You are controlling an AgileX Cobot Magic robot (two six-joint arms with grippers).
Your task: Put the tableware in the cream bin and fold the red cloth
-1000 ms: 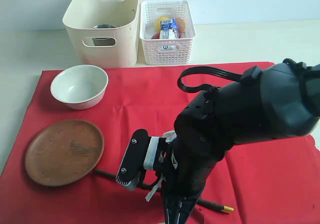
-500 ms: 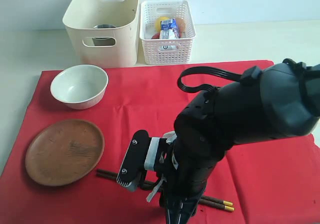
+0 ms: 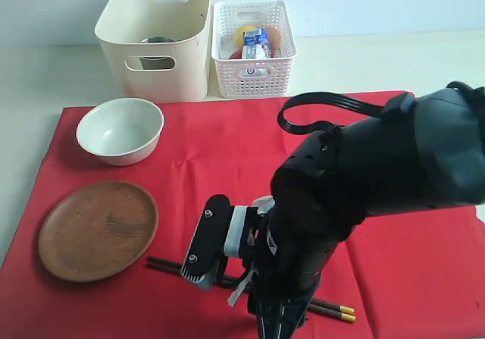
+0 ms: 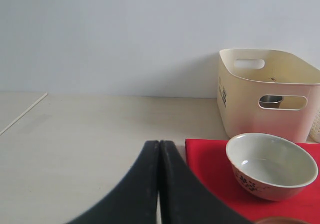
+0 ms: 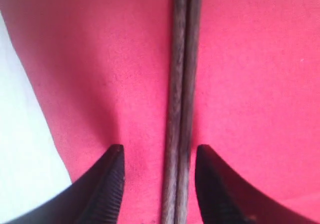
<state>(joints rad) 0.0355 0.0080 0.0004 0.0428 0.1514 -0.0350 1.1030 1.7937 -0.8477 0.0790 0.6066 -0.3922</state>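
Two chopsticks (image 5: 182,83) lie close side by side on the red cloth (image 3: 227,149), near its front edge, and they pass between the jaws of the right gripper (image 5: 158,154). The jaws stand apart, one on each side of the pair, and hold nothing. The pair sits nearer to one finger than to the other.

Several things can go wrong from here, in my judgement. The sticks are thin and rest flat on soft fabric. If the jaws close too high, they may slip over the sticks or catch only one, and the other rolls away. If they close too low, the tips may pinch the cloth together with the sticks. Lifting would then drag the cloth and disturb the wooden plate (image 3: 97,229) and the bowl (image 3: 121,130), which stand on its left part. Because the pair is off-centre, the nearer finger will push it sideways first, and this can separate the sticks.

The right arm (image 3: 379,172) bends down steeply over the front of the cloth, with the wrist pointing almost straight down. It hides the middle of the sticks in the exterior view. The left gripper (image 4: 159,184) has its fingers pressed together and empty, and it faces the bowl and the cream bin (image 4: 240,108). The bin stands behind the cloth, well apart from the chopsticks.
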